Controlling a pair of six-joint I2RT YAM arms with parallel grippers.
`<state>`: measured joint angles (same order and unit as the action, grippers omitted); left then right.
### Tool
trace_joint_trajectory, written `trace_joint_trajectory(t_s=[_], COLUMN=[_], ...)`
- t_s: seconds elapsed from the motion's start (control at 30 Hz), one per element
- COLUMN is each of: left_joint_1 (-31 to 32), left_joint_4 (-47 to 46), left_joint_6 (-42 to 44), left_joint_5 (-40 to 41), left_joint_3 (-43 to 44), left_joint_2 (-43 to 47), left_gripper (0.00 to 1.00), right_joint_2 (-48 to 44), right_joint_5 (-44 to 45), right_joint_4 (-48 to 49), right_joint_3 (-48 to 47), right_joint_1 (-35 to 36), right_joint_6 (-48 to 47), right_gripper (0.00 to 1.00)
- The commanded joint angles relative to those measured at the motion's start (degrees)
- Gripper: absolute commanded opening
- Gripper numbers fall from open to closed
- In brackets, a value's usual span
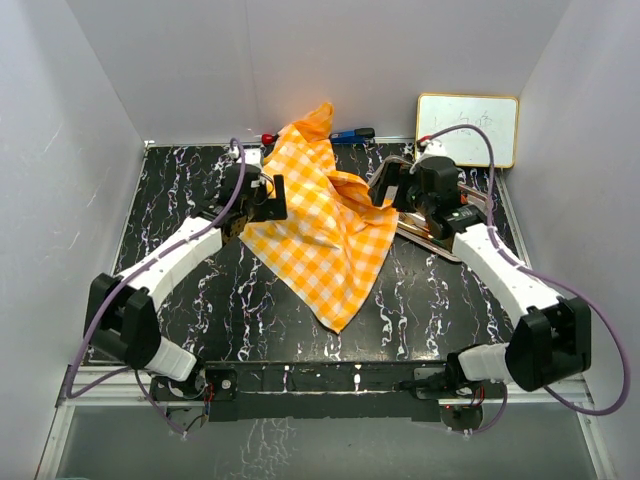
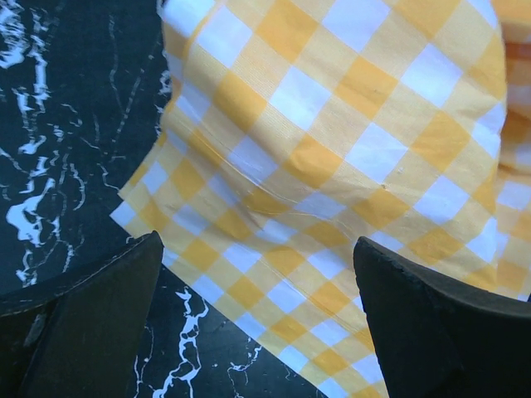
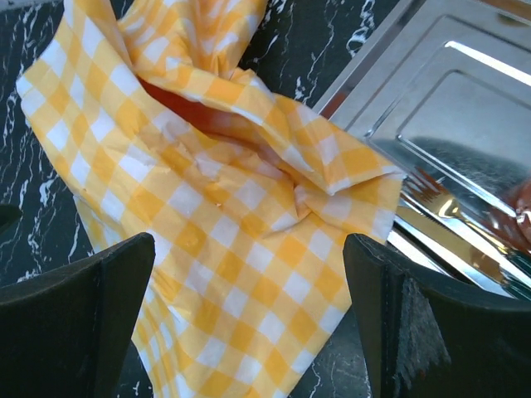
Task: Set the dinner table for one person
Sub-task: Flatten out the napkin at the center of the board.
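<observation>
The dinner table (image 1: 200, 300) is a black tabletop with white veining. An orange-and-white checked cloth (image 1: 325, 225) lies crumpled across its middle, bunched up high at the back. My left gripper (image 1: 272, 198) hovers open over the cloth's left edge. In the left wrist view the left gripper (image 2: 257, 249) stands wide above that edge of the cloth (image 2: 332, 149) and bare table (image 2: 66, 124). My right gripper (image 1: 384, 190) is open over the cloth's right side. In the right wrist view the right gripper (image 3: 249, 249) spans folded cloth (image 3: 232, 207), holding nothing.
A rectangular steel tray (image 1: 432, 238) lies at the right under the right arm, its rim (image 3: 365, 75) partly covered by a cloth corner. A whiteboard (image 1: 467, 128) leans on the back wall. A blue object (image 1: 350, 134) and a red one (image 1: 268, 138) sit at the table's far edge.
</observation>
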<state>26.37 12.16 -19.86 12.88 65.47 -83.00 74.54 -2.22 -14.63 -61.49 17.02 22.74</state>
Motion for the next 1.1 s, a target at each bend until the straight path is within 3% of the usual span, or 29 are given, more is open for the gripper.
trace_joint_trajectory(t_s=[0.0, 0.17, 0.57, 0.77, 1.07], left_joint_1=[0.6, 0.8, 0.8, 0.8, 0.8], left_joint_4=[0.6, 0.6, 0.4, 0.1, 1.1], left_joint_6=[1.8, 1.1, 0.2, -0.4, -1.0], left_joint_5=[-5.7, 2.0, 3.3, 2.2, 1.9], left_joint_3=[2.2, 1.8, 2.1, 2.2, 2.2], left_joint_2=[-4.6, -6.3, -7.6, -8.7, -9.6], left_gripper=[0.99, 0.99, 0.99, 0.99, 0.99], right_joint_2=[4.3, 9.8, 19.4, 23.5, 26.9], right_joint_5=[-2.8, -1.4, 11.7, 9.7, 4.6], right_joint_4=[5.9, 6.4, 11.4, 14.5, 18.3], right_joint_3=[-0.2, -1.6, -7.6, -10.2, -7.7], right_joint_1=[2.1, 3.6, 4.1, 4.1, 4.0], right_joint_6=[0.5, -1.4, -12.7, -14.2, -13.1], right_gripper=[0.97, 0.97, 0.98, 0.98, 0.87])
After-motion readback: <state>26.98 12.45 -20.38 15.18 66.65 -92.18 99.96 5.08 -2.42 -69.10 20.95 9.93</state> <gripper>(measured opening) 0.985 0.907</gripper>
